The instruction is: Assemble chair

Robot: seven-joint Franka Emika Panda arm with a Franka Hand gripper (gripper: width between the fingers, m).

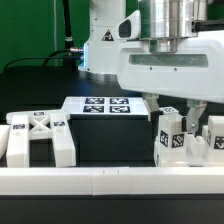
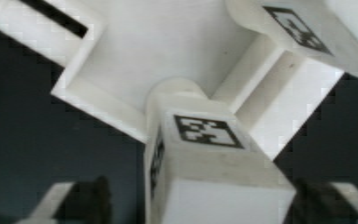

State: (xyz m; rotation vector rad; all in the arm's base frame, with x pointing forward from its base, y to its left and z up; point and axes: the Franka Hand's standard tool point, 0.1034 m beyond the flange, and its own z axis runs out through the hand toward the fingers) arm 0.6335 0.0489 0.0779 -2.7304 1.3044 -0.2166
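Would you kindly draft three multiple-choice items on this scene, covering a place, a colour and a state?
1. The X-ribbed panel lies at the exterior view's: A right; B left; C middle.
2. The table top is: A black; B red; C yellow.
3. The fingers are: A shut on the panel; B out of view; C open astride a tagged block.

Answers: 1 B, it sits by the left edge. 2 A, the bare surface shows black. 3 C, gaps show either side of the block.
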